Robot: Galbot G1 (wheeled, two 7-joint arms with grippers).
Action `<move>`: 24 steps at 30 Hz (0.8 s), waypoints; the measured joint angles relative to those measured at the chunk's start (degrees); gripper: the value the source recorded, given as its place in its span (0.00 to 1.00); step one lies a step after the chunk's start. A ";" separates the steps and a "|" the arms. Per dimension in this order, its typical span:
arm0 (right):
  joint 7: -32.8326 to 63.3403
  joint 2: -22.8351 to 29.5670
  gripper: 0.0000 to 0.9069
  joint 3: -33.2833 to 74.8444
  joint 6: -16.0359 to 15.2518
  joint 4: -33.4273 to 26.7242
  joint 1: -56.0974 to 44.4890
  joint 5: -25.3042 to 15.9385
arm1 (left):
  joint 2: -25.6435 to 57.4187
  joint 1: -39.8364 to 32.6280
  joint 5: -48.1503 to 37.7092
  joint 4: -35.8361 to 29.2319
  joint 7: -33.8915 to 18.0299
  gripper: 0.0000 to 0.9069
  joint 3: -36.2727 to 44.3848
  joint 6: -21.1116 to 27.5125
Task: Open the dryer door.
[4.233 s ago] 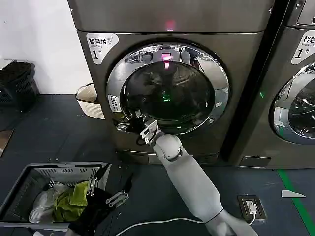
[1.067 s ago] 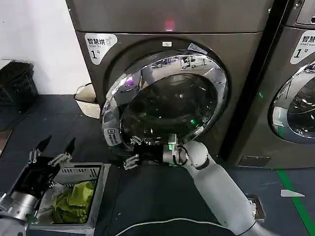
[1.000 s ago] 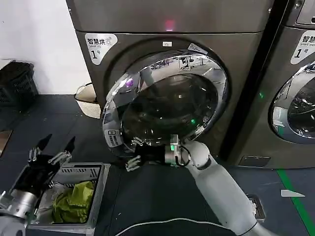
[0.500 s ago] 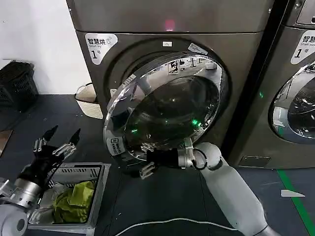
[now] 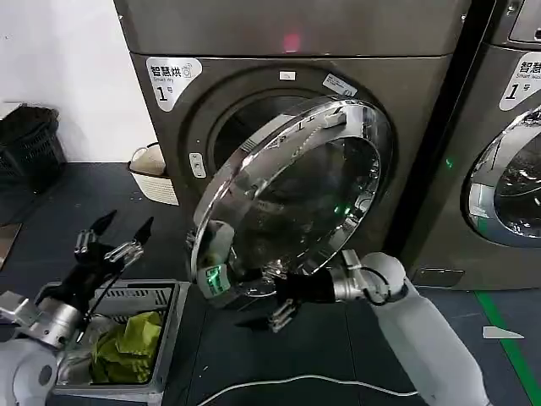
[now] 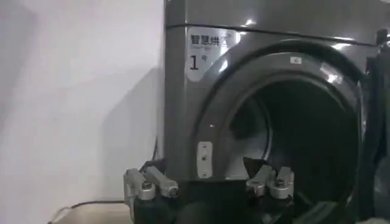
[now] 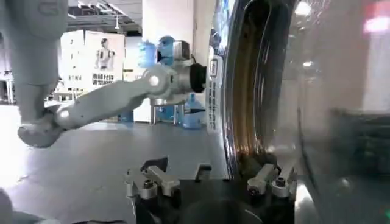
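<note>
The dryer (image 5: 406,110) is the bronze-grey machine with the white "1" label (image 5: 170,78). Its dryer door (image 5: 254,148) stands partly open, the chrome rim swung out from the left side and the dark drum opening (image 5: 241,118) showing behind it. My right gripper (image 5: 279,313) is open at the door's lower rim. In the right wrist view the chrome rim (image 7: 244,103) runs down beside one finger (image 7: 268,178) of the right gripper (image 7: 210,179). My left gripper (image 5: 112,241) hangs open above the laundry basket, facing the dryer (image 6: 183,91), with nothing held in the left gripper (image 6: 210,182).
A grey laundry basket (image 5: 135,292) with clothes (image 5: 118,351) sits on the floor at the left. A wicker basket (image 5: 152,173) stands against the wall and a black basket (image 5: 30,144) farther left. A second machine (image 5: 507,152) stands at the right. A white cable (image 5: 279,382) crosses the floor.
The door has swung from shut to well open. My right gripper has moved out and rightward with its lower rim. My left gripper has risen above the basket.
</note>
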 joint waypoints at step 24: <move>-3.02 -6.26 1.00 18.34 1.51 4.60 -10.67 3.22 | 7.47 -6.67 -7.55 4.72 5.25 1.00 10.35 2.36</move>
